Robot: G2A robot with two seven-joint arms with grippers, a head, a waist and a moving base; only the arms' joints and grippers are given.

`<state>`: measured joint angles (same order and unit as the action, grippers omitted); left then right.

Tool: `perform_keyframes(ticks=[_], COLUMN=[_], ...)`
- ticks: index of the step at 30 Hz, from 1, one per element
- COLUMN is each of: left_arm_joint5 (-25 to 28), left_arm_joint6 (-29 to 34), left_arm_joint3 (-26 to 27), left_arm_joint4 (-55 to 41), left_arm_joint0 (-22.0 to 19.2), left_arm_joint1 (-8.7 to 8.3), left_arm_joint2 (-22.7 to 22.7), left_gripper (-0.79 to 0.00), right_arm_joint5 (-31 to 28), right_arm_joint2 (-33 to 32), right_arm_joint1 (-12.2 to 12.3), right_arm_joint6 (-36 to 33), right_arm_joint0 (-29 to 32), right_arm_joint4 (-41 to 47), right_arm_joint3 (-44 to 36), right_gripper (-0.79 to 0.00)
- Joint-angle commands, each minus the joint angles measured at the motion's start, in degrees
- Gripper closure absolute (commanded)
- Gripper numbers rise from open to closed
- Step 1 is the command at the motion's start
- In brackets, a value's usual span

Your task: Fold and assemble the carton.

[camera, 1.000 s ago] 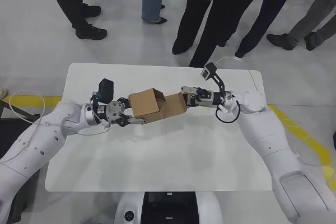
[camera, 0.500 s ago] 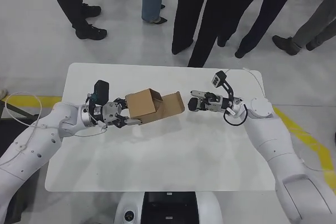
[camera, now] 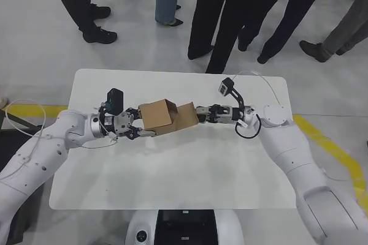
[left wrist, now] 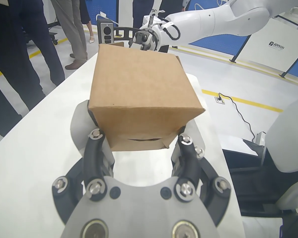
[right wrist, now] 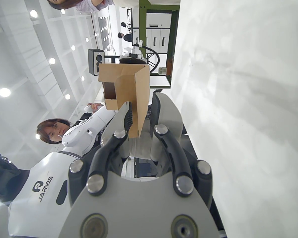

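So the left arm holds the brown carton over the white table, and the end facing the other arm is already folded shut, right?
Not quite. The left gripper does hold the carton over the white table, but the end facing the right gripper is open: the right wrist view shows its dark inside and an unfolded flap.

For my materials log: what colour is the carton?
Plain brown cardboard; the carton has no pattern on the faces in view. It shows best in the left wrist view.
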<state>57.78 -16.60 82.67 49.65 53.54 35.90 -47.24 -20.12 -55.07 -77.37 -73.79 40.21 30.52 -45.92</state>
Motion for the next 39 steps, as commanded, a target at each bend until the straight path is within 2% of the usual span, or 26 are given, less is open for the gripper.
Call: perform_keyframes(ticks=[1, 10, 20, 24, 28, 39], left_arm_joint5=[-0.23, -0.35, 0.22, 0.22, 0.22, 0.22], left_arm_joint6=[0.8, 3.59, 4.18, 5.18, 6.19, 7.52], left_arm_joint3=[-0.16, -0.08, -0.24, 0.1, 0.65, 1.75], left_arm_joint4=[-0.11, -0.55, -0.2, -0.14, -0.19, -0.09], left_arm_joint0=[0.01, 0.35, 1.68, 1.95, 1.83, 2.17], left_arm_joint1=[0.26, 1.21, 1.85, 2.25, 2.7, 3.39], left_arm_joint2=[-0.15, -1.29, -3.17, -3.08, -2.88, -3.15], left_gripper=[-0.536, -0.526, -0.536, -0.536, -0.536, -0.536], right_arm_joint5=[0.13, 0.58, -4.07, -6.46, -5.91, -6.23], right_arm_joint2=[0.18, 0.65, -3.49, -4.65, -3.43, 0.48], right_arm_joint1=[-0.01, -0.11, 1.41, 1.79, 1.53, 0.27], right_arm_joint6=[0.13, 0.79, 6.24, 5.16, 5.13, 7.4], right_arm_joint0=[-0.07, -0.05, 0.71, 2.05, 2.68, 1.34], right_arm_joint4=[-0.61, -1.88, -5.16, -3.73, -3.77, -6.24], right_arm_joint3=[-0.59, -3.52, -4.29, -8.22, -10.74, -11.14], right_gripper=[-0.117, -0.089, -0.274, -0.234, -0.231, -0.206])
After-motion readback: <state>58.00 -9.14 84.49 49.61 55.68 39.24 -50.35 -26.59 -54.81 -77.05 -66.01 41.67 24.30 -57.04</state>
